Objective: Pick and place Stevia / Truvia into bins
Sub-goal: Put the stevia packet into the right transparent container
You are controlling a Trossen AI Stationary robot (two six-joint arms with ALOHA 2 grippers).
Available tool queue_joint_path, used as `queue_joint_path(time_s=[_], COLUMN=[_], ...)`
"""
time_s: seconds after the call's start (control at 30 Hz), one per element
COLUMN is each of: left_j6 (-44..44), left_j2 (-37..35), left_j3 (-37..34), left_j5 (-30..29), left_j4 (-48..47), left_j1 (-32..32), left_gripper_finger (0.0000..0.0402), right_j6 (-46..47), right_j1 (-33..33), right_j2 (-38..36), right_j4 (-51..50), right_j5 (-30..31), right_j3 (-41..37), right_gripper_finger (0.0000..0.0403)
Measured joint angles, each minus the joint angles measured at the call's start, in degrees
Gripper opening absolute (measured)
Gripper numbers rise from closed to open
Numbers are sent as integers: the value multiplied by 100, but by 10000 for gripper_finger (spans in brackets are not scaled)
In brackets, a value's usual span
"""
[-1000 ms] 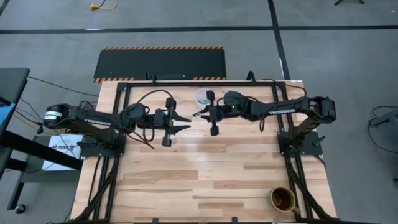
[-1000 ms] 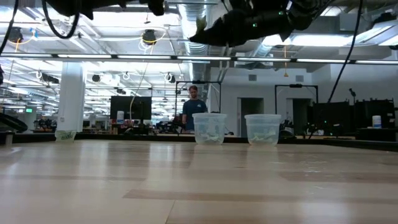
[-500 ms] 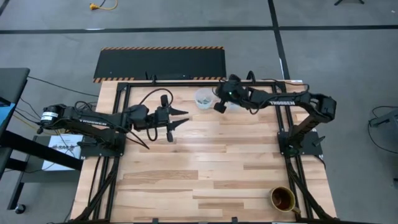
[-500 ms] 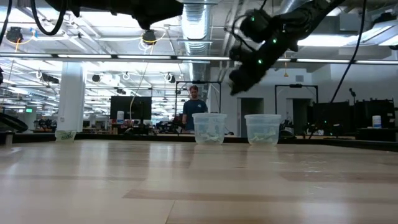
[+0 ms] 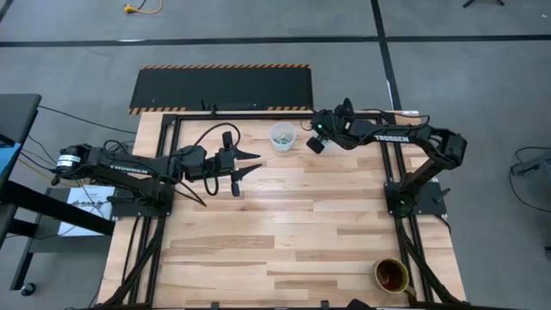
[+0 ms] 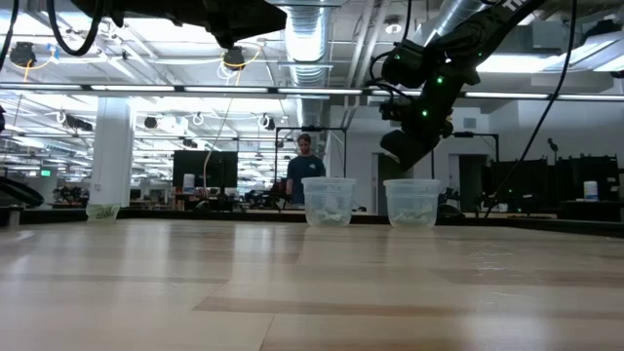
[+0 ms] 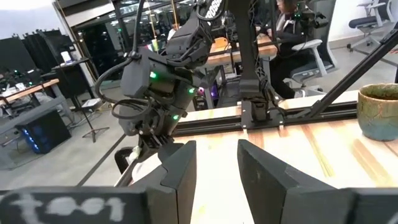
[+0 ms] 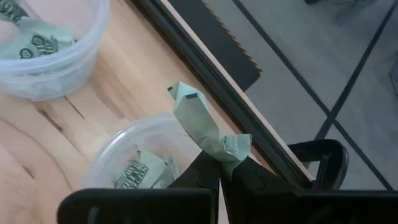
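Two clear cups stand near the table's far edge: the left one (image 5: 281, 135) (image 6: 329, 202) and the right one (image 6: 412, 203) (image 8: 134, 162), both with green packets inside. My right gripper (image 5: 312, 143) (image 6: 402, 148) slants down just above the right cup, shut on a pale green packet (image 8: 199, 121). My left gripper (image 5: 250, 164) (image 7: 217, 168) hovers level over the table's left middle, open, with nothing between its fingers. My right gripper pinches one end of the crumpled packet (image 8: 229, 152) between its two fingertips. The fingers slant down from the table's right side. The rest of the packet sticks out past the fingertips, clear of everything, over the right cup's mouth.
A brown cup (image 5: 392, 275) (image 7: 379, 112) stands at the table's near right corner. The black frame rail (image 8: 205, 68) runs along the far edge just behind the cups. A person (image 6: 303, 168) stands in the room beyond the table.
My right gripper has carried the packet from beside the left cup toward the table's right and far edge, stopping over the right cup. It has also tipped from level to slanting down. My left gripper has tipped up to level.
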Motion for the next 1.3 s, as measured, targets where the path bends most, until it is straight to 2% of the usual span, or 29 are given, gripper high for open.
queue_joint_path(time_s=[0.17,0.53,0.7,1.03,1.3], left_j6=[4,9,2,-14,-37], left_j2=[1,2,2,2,4], left_j3=[0,-1,-2,-2,-4], left_j5=[0,0,2,2,2], left_j4=[0,-3,-4,-44,-108], left_j1=[-1,-1,0,-2,-2], left_gripper_finger=[107,107,107,107,107], right_j6=[-47,-149,-148,-122,153], right_j1=[11,170,168,168,166], right_j2=[0,0,0,0,0], right_j4=[21,19,-54,-375,-1026], right_j5=[84,73,72,96,899], right_j3=[0,0,0,0,0], right_gripper_finger=[12,107,135,143,145])
